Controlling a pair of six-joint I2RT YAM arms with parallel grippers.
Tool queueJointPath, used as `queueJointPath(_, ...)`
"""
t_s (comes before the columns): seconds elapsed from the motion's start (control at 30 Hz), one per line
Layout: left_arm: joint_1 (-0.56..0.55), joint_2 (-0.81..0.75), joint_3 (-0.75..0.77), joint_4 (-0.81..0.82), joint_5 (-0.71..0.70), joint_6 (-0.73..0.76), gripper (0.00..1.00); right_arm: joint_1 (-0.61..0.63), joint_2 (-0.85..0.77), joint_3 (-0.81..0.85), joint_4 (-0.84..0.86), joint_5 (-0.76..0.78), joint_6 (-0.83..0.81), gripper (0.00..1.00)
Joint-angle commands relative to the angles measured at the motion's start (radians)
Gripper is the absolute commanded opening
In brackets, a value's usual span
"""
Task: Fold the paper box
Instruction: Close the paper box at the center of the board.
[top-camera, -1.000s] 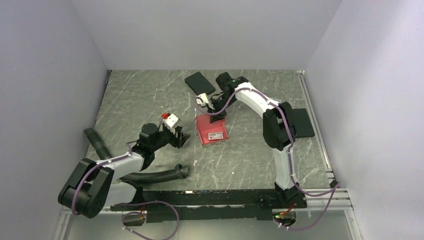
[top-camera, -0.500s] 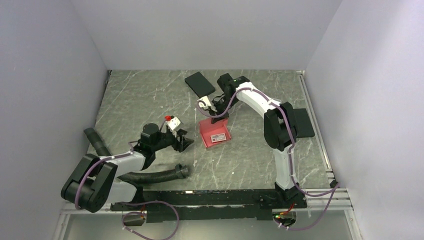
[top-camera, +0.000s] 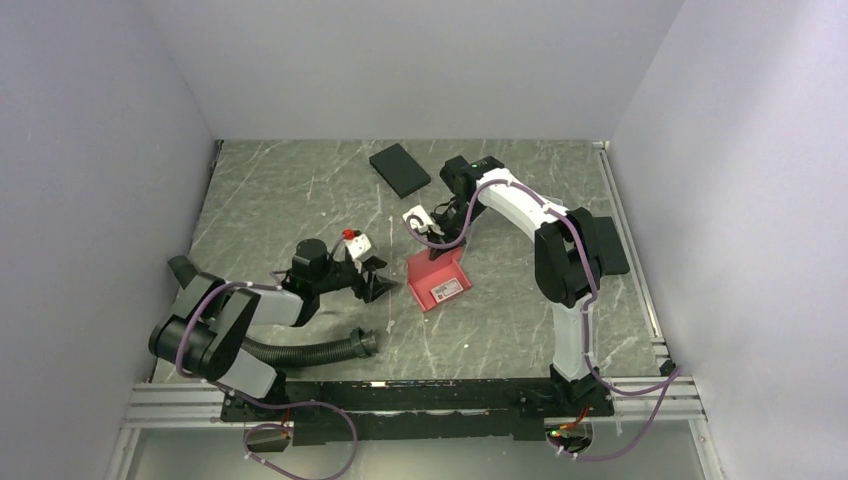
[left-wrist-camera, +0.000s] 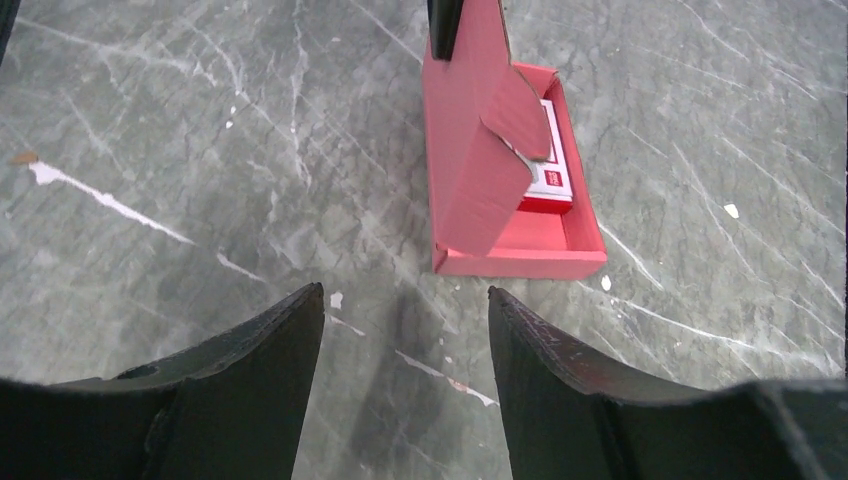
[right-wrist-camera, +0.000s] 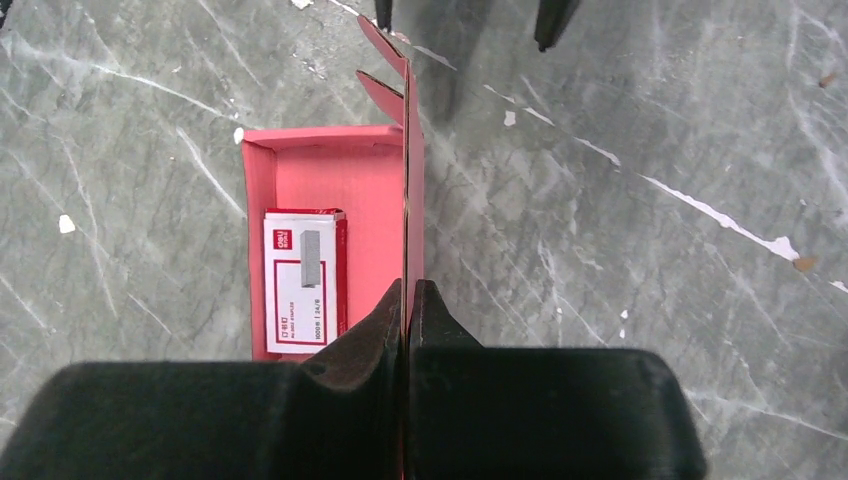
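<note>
The right gripper (right-wrist-camera: 408, 300) pinches the upright lid edge of the pinkish-red thin cardboard box (right-wrist-camera: 320, 175). The left gripper (left-wrist-camera: 405, 310), fingers apart, faces its near wall across grey marbled tabletop (left-wrist-camera: 150, 150).

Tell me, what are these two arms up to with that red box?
They are folding a paper box. The right gripper is pinched shut on the box's lid, holding it upright, and a small red-and-white carton lies inside the box. The left gripper is open and empty, low over the table, pointing at the box from just short of it. A black flat box lies apart at the back.
</note>
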Motion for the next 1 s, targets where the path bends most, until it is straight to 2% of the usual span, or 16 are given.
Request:
queueJointPath(0.0,0.004,0.040,0.067,0.086,0.104,0.066,0.66,0.008,-0.049,-0.008,-0.033,-0.054,-0.063,0.00)
queueJointPath(0.2,0.004,0.105,0.088,0.165,0.209,0.030,0.64,0.011,-0.048,-0.016,-0.024,-0.058,-0.063,0.00)
queueJointPath(0.63,-0.009,0.258,0.119,0.386,0.249,-0.058,0.53,0.014,-0.044,-0.018,-0.021,-0.071,-0.058,0.00)
queueJointPath(0.97,-0.035,0.319,0.145,0.429,0.239,-0.114,0.49,0.021,-0.041,-0.019,-0.013,-0.073,-0.047,0.00)
